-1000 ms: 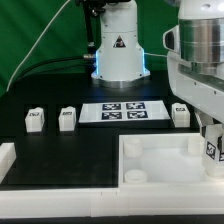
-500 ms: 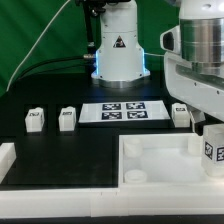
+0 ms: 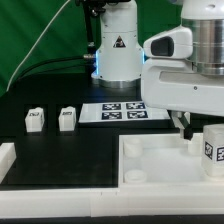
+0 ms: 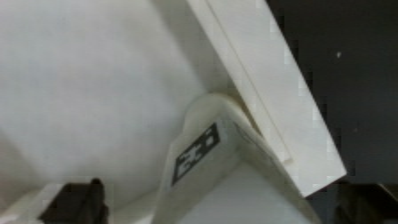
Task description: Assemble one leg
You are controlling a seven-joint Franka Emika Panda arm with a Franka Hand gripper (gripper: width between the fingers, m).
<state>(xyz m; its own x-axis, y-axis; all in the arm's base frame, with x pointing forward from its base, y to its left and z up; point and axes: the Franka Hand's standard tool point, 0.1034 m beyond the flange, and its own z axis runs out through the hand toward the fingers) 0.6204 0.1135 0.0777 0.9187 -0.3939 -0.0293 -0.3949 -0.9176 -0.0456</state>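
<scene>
A leg, a small white block with a black-and-white tag, stands in the near right corner socket of the large white tray. My gripper hangs around the top of this leg, apart from it. In the wrist view the leg sits against the tray wall, and my gripper is open, with dark fingertips far apart on either side of it. Two more legs stand on the black table at the exterior view's left.
The marker board lies flat behind the tray, in front of the robot's base. A white rim borders the table at the exterior view's left and front. My arm hides the area behind the tray's right side.
My gripper has let go of the leg in the tray's corner and has opened wide. The arm now hides the leg that stood behind the tray.
</scene>
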